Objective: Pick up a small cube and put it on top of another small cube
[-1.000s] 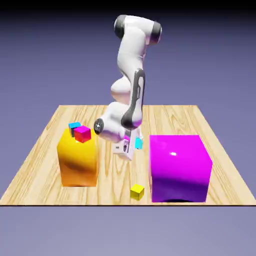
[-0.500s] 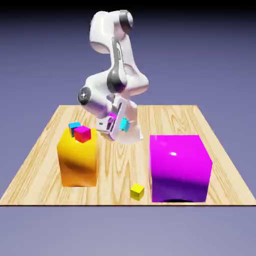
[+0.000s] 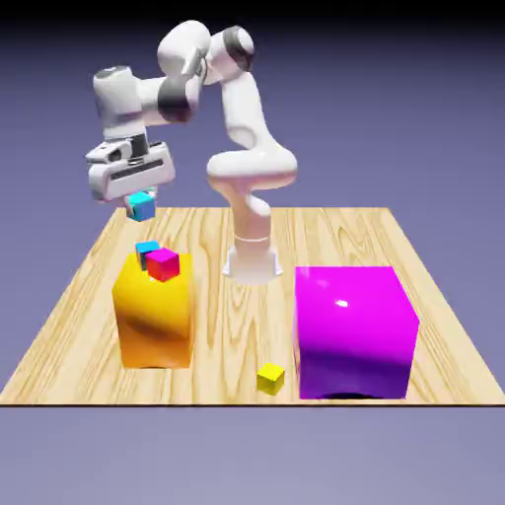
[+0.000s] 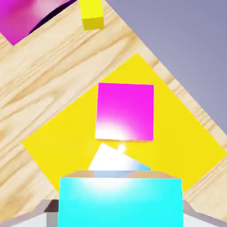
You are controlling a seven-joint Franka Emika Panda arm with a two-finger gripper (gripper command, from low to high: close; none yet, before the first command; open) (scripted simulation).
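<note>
My gripper (image 3: 140, 200) is shut on a small teal cube (image 3: 142, 207) and hangs in the air above the big orange block (image 3: 153, 316), at the exterior view's left. A second small teal cube (image 3: 148, 248) rests on that block's top, touching a small magenta cube (image 3: 163, 263). In the hand view the held teal cube (image 4: 120, 201) fills the bottom between the grey fingertips (image 4: 52, 213). Just past it lies the other teal cube (image 4: 116, 160), washed out by glare, beside the magenta cube (image 4: 125, 111) on the block's yellow top (image 4: 181, 133).
A big magenta block (image 3: 355, 330) stands at the exterior view's right on the wooden table (image 3: 325, 232). A small yellow cube (image 3: 270, 378) lies near the table's front edge beside it, and the yellow cube (image 4: 91, 15) also shows on the wood in the hand view.
The arm has swung up from low over the table's middle to the exterior view's left, carrying the teal cube. It now hangs above the orange block.
</note>
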